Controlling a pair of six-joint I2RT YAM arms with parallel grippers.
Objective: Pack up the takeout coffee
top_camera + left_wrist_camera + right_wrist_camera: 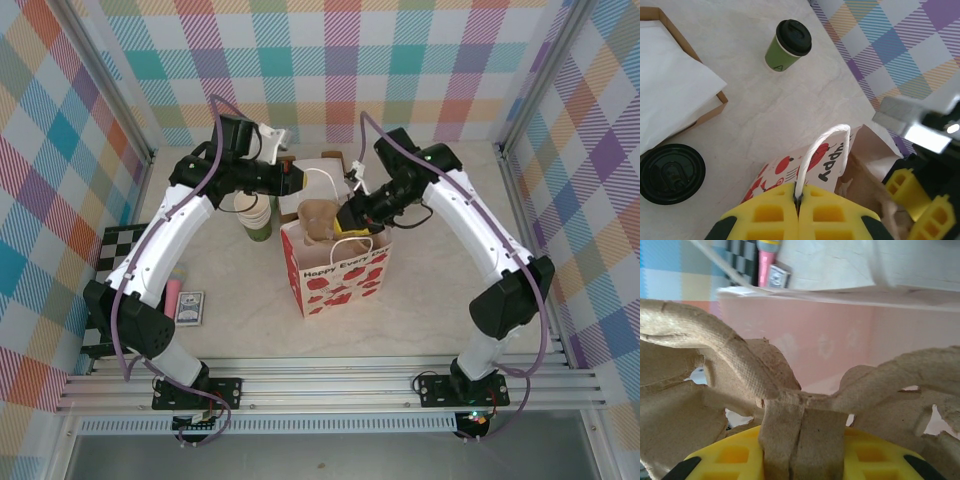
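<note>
We see the left gripper (799, 202) closed tight on the white cord handle (815, 147) of a strawberry-print paper bag (335, 275), which stands upright at the middle of the table (430, 310). The right gripper (802, 460) is clamped on the central tab of a brown pulp cup carrier (740, 370), held at the bag's open mouth. The takeout coffee (787, 45), green with its black lid on, stands upright on the bare tabletop beyond the bag, apart from both grippers and near a cardboard box (710, 112) lined with white paper. A second black lid (671, 173) sits just beside that box.
</note>
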